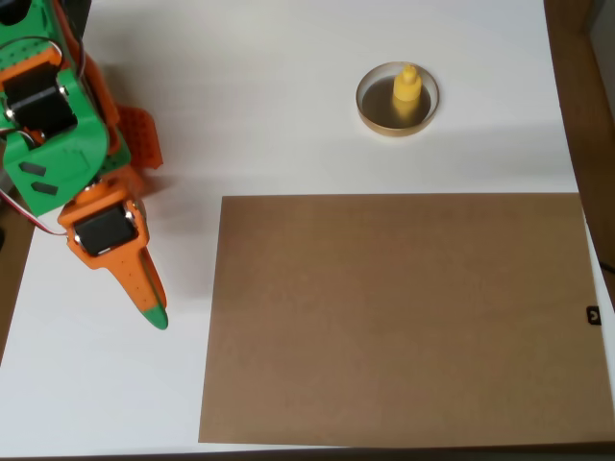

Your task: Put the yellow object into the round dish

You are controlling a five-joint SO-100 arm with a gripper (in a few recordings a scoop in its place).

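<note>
Basically the yellow object [406, 92] already stands upright inside the round dish [366, 108], near the far edge of the white table [240, 96] in the overhead view, so the task reads as done. Handling guess: small hard plastic, light, stiff, probably a bit slick; the narrow knob on top is the obvious place to pinch, and the wider base should keep it from tipping. Dish looks shallow and light, so it would likely slide if bumped. Gripper [154, 312] is well apart from both, at the left side of the table beside the brown cardboard sheet [404, 317]. Fingers are still slightly open and closing, though no gap is visible, holding nothing and touching neither object.
</note>
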